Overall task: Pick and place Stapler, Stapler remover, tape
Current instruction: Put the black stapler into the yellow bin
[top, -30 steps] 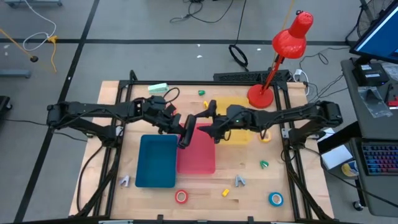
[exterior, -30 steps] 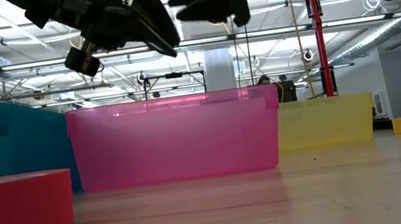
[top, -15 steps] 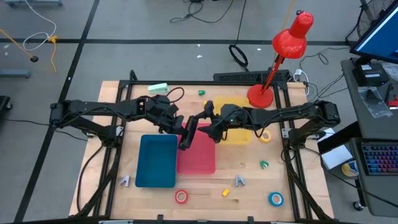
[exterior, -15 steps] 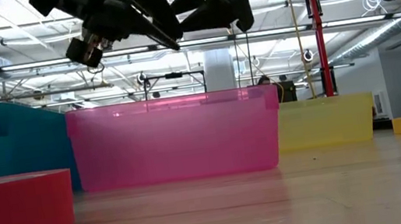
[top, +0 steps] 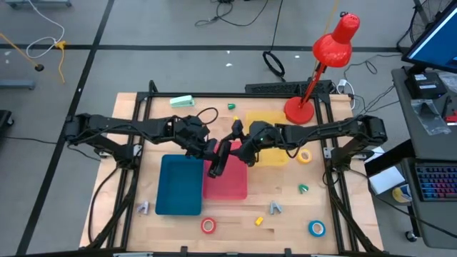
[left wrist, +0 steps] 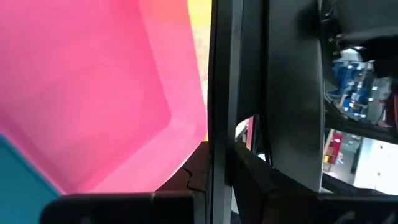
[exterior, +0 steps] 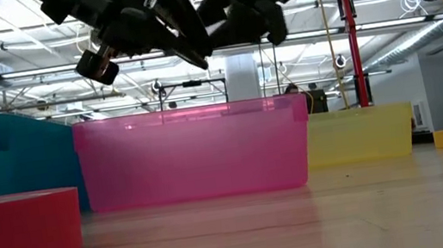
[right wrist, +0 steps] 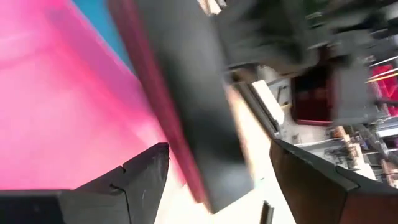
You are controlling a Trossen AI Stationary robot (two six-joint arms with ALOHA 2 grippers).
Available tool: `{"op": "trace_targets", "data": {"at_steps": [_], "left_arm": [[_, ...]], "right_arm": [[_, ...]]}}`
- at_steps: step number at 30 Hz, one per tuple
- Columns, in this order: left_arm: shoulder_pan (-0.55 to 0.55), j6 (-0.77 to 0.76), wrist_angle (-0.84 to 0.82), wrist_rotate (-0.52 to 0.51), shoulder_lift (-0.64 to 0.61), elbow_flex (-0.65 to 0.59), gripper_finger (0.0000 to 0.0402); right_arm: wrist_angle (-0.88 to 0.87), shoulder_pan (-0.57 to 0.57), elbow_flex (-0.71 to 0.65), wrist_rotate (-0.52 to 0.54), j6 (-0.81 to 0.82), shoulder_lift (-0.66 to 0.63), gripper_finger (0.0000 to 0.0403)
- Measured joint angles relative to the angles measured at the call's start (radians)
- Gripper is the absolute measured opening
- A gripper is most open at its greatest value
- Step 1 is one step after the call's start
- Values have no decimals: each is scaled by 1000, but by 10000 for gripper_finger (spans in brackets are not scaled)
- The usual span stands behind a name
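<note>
The stapler (top: 216, 163) is a long black body with a red edge, held in the air over the left rim of the pink bin (top: 234, 184). My left gripper (top: 212, 150) comes from the left and is shut on it. My right gripper (top: 230, 150) comes from the right and is open, with one finger on either side of the stapler (right wrist: 186, 106) and no contact that I can see. A red-orange tape roll (top: 208, 226), a blue roll (top: 316, 228) and a yellow roll (top: 305, 156) lie flat on the table. Staple removers (top: 275, 208) (top: 143, 208) (top: 303, 189) lie near them. My left gripper pinches the stapler's body (left wrist: 239, 155) between its two fingers (left wrist: 189, 177), which lie across its length. It comes slanting down from the table's left. The stapler is lifted clear and tilted above the pink bin.
A blue bin (top: 178, 187) stands left of the pink one and a yellow bin (top: 270, 146) close behind it to the right. A red desk lamp (top: 323, 64) stands at the far right corner and a green object (top: 182, 101) at the far edge. The red-orange roll (exterior: 12, 240) fills the low view's near left.
My left gripper has carried the stapler a little toward the table's right and near edge, over the pink bin. My right gripper has moved down toward it, and its fingers now stand around the stapler.
</note>
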Motion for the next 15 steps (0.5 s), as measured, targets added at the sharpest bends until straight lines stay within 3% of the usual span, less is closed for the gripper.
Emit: {"op": "trace_targets", "data": {"at_steps": [8,15], "left_arm": [[-19,-13,20,-13,14,-1,38],[-18,-8,15,-12,18,-1,38]], "right_arm": [[28,1,-2,-4,3,50,266],[3,1,-3,-4,33,48,206]]}}
